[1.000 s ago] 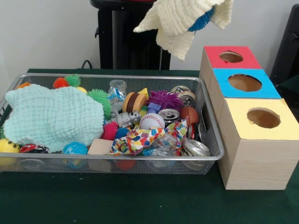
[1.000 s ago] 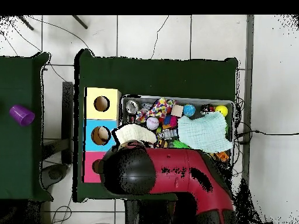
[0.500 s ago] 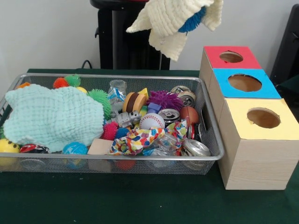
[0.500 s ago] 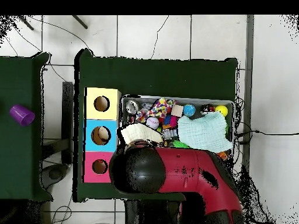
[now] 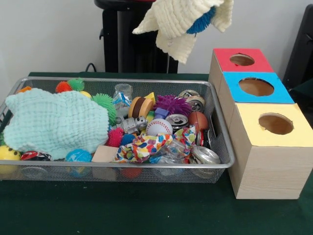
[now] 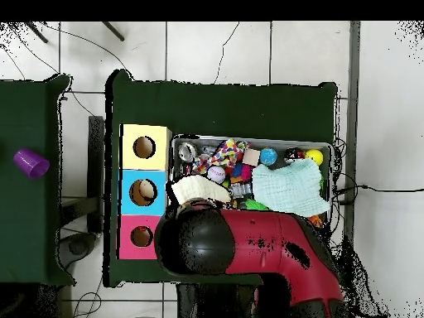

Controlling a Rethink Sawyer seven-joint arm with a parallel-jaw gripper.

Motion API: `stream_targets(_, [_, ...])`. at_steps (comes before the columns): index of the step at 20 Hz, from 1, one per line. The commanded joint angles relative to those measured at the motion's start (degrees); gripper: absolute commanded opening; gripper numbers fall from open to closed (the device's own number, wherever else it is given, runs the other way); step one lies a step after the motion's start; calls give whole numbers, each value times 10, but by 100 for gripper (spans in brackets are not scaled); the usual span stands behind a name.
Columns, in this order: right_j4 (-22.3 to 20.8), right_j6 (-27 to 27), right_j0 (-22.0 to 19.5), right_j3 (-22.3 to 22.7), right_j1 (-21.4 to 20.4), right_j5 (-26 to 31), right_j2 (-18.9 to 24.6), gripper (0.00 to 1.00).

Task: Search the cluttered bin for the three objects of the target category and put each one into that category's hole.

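Cream cloth hangs high above the bin, draped from somewhere past the top edge of the front view, with a blue spiky ball caught in its folds. The gripper itself is hidden by the cloth there and by the arm in the overhead view, so I cannot tell how far it is open; the hanging cloth suggests a hold on it.

Against a second ago, the cloth sits further from the boxes and back over the bin; over the last half second it barely moves. That reads as a pause, not a carry to a hole.

Below the load lie the cans, baseball, purple spiky ball and patterned cloth. Off to one side of it stand the red box, blue box and yellow box. The mint cloth remains in the bin's other end.
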Motion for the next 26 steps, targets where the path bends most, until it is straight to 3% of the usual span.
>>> stream_targets(1, [-10, 2, -3, 11, 2, 56, 0, 0])
stream_targets(15, [-6, -13, -10, 15, 2, 32, 6, 0])
stream_targets(16, [1, -15, -13, 20, 1, 23, 8, 100])
stream_targets(19, [9, -16, -15, 30, -3, 0, 8, 100])
stream_targets(21, [-7, 3, -3, 20, -11, 26, -2, 100])
stream_targets(26, [7, 16, 0, 22, -16, 49, -5, 100])
